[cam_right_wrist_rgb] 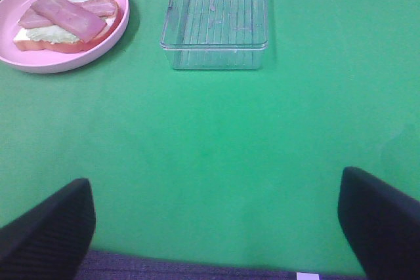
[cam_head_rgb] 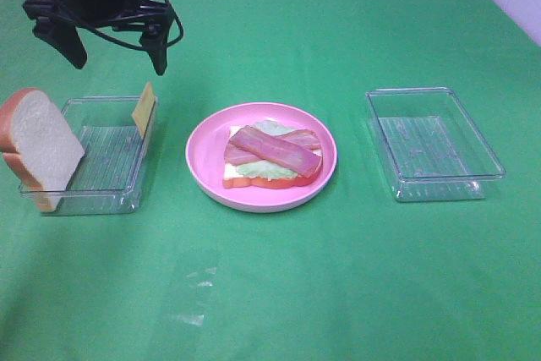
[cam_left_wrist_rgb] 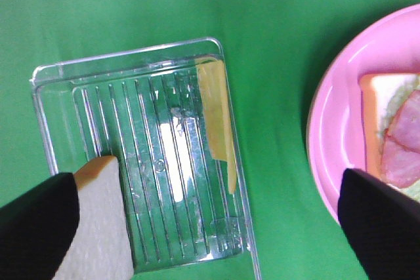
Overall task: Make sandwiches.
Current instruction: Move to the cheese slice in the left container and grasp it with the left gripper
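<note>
A half-built sandwich (cam_head_rgb: 272, 156) lies on the round pink plate (cam_head_rgb: 203, 173): a bread slice, lettuce and crossed bacon strips (cam_head_rgb: 275, 148) on top. It also shows in the right wrist view (cam_right_wrist_rgb: 65, 21). A second bread slice (cam_head_rgb: 38, 145) leans on the left tray's near-left corner. A yellow cheese slice (cam_head_rgb: 144, 107) stands on edge against that tray's right wall, also in the left wrist view (cam_left_wrist_rgb: 218, 115). My left gripper (cam_head_rgb: 114, 50) hangs open and empty above the left tray. My right gripper (cam_right_wrist_rgb: 216, 227) is open and empty, raised over the cloth, out of the exterior view.
A clear plastic tray (cam_head_rgb: 84, 200) holds the bread and cheese on the left. An empty clear tray (cam_head_rgb: 433, 143) stands right of the plate, also in the right wrist view (cam_right_wrist_rgb: 215, 21). Green cloth covers the table.
</note>
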`<state>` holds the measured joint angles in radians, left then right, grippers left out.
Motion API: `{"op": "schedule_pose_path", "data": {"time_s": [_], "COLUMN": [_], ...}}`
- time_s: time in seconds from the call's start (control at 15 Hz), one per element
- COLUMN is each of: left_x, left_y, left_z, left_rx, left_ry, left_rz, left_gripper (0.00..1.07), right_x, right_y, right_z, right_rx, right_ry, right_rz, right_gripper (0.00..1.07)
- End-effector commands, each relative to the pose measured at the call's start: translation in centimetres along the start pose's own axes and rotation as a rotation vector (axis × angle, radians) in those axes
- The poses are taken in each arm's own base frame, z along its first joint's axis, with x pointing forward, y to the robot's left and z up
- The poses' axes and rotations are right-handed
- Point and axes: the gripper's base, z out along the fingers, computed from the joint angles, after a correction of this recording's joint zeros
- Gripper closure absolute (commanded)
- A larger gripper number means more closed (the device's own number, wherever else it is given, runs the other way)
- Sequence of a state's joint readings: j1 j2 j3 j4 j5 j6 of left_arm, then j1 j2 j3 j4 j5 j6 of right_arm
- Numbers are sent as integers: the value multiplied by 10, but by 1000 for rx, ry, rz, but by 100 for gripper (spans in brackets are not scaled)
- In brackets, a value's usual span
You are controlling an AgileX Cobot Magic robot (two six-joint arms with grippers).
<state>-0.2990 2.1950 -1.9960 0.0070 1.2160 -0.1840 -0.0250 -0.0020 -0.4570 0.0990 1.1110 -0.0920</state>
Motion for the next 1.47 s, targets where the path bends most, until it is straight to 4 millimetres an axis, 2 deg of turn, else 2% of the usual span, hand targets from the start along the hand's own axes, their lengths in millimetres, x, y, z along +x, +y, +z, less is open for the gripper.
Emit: {"op": "schedule_pose_path", "data": {"time_s": [0.07,0.27,0.4,0.53,0.73,0.8,1.27,1.4,1.47], "left_x": [3,1,1,1,1,1,1,1,1], "left_y": [-5,-8,-8,-8,-8,-8,-8,-8,-8], "left_z": [31,61,65,65,65,65,65,65,65], "left_rx": [26,30,28,28,26,26,29,29,28], "left_ry": [70,86,89,88,93,93,91,91,91], "left_rz": [-24,-24,-21,-20,-20,-21,-25,-25,-25], "left_gripper": [6,6,9,18,61,69,70,79,92], "right_x": [3,3,3,3,3,3,3,3,3], "right_y": [1,1,1,1,1,1,1,1,1], "right_z": [-2,-2,-2,-2,-2,-2,-2,-2,-2], "right_rx": [1,1,1,1,1,1,1,1,1], "right_ry": [-31,-31,-31,-31,-31,-31,-31,-31,-31], "right_rz": [-1,-1,-1,-1,-1,-1,-1,-1,-1], "right_gripper": [11,11,11,11,11,11,11,11,11]}}
